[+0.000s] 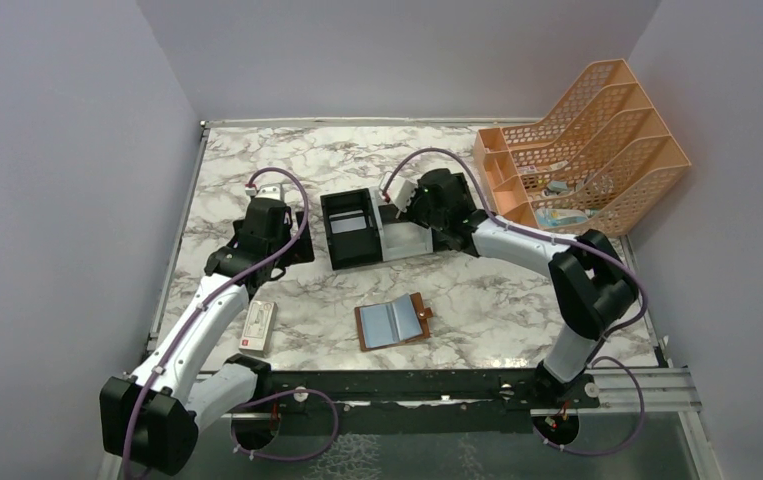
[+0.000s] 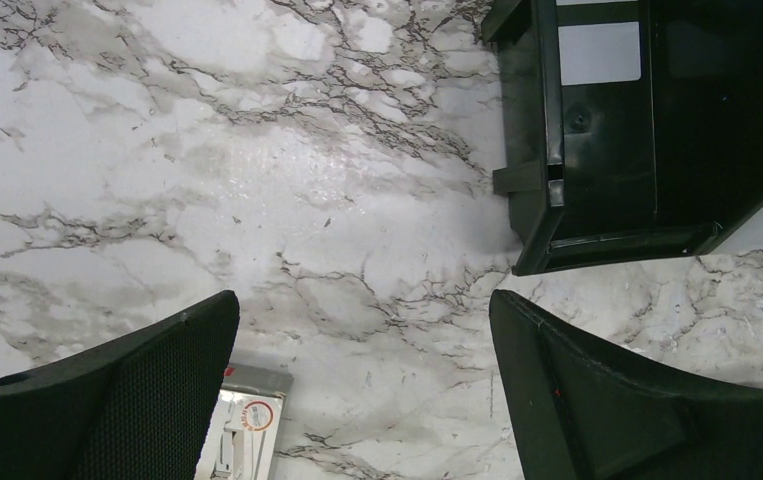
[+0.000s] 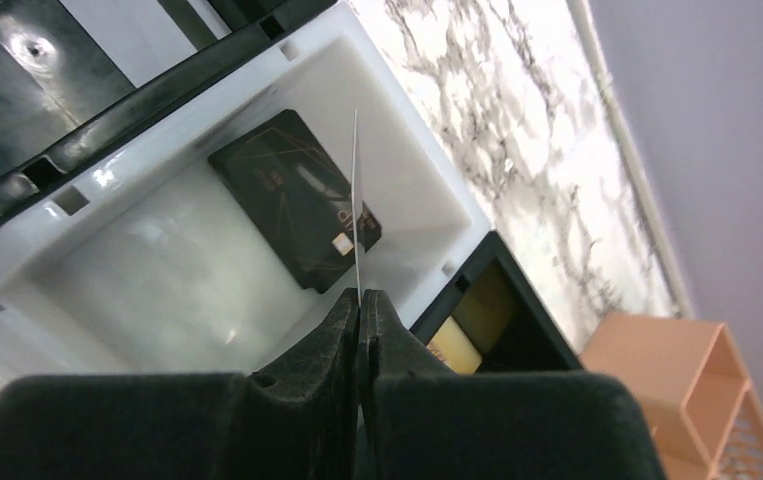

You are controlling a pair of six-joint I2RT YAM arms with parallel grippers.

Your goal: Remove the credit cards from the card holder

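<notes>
Jaws on the right gripper [image 3: 359,300] are pressing flat together on the bottom edge of a thin white credit card [image 3: 356,200], which is standing upright and showing edge-on in the right wrist view. Gripper and card are hanging over the white middle compartment of the black-and-white three-compartment tray [image 1: 329,235]. A dark card [image 3: 297,200] is lying flat on that compartment's floor. A gold-yellow card [image 3: 467,335] is sitting in the black end compartment, at about 4 o'clock from the gripper tips in the wrist view.

Jaws on the left gripper [image 2: 362,305] are standing wide apart and holding nothing, with bare marble table [image 2: 257,150] showing between the two fingers. It is hovering just off the tray's other black end compartment, at roughly 9 o'clock from the tray in the top view. A second credit card [image 1: 347,224], pale blue-grey, is lying flat in that compartment.

Card holder [image 1: 392,322], a brown leather wallet, is lying open on the table at about 6 o'clock from the tray, well apart from both grippers. Its pale blue pockets are facing up and its snap tab is sticking out at its 3 o'clock side.

Long white box [image 1: 257,326] with a red mark is resting at 9 o'clock from the card holder, beside the left arm. An orange mesh file organiser [image 1: 582,150] is sitting at the table's 2 o'clock corner.
</notes>
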